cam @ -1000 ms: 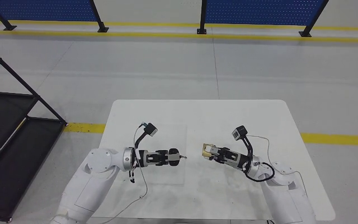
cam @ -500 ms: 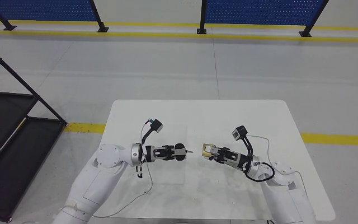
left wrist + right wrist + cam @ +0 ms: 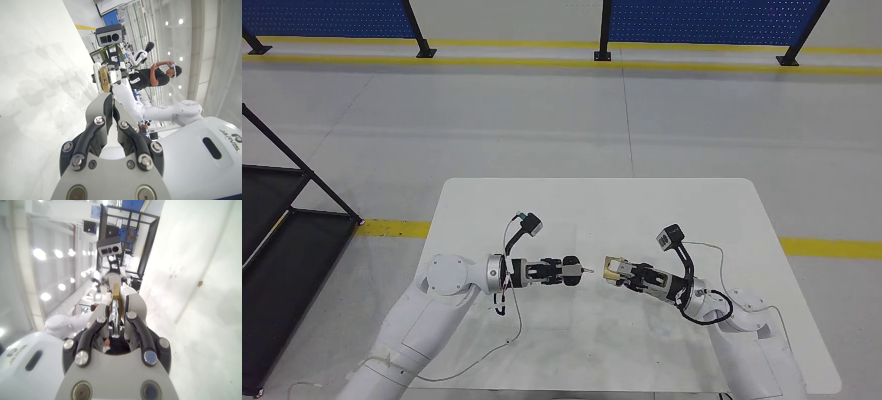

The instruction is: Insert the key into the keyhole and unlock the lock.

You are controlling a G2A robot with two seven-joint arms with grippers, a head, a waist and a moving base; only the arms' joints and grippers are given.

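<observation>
Top view: my left claw (image 3: pixel 574 270) and right claw (image 3: pixel 629 272) face each other above the counter (image 3: pixel 692 210).
Right claw: clamped on the brass lock (image 3: pixel 613 267).
Left claw: clenched on the key (image 3: pixel 585 269), tip near the keyhole (image 3: pixel 103 81), not touching.
Progress: I judge both grasps done; inserting and turning remain.
</observation>
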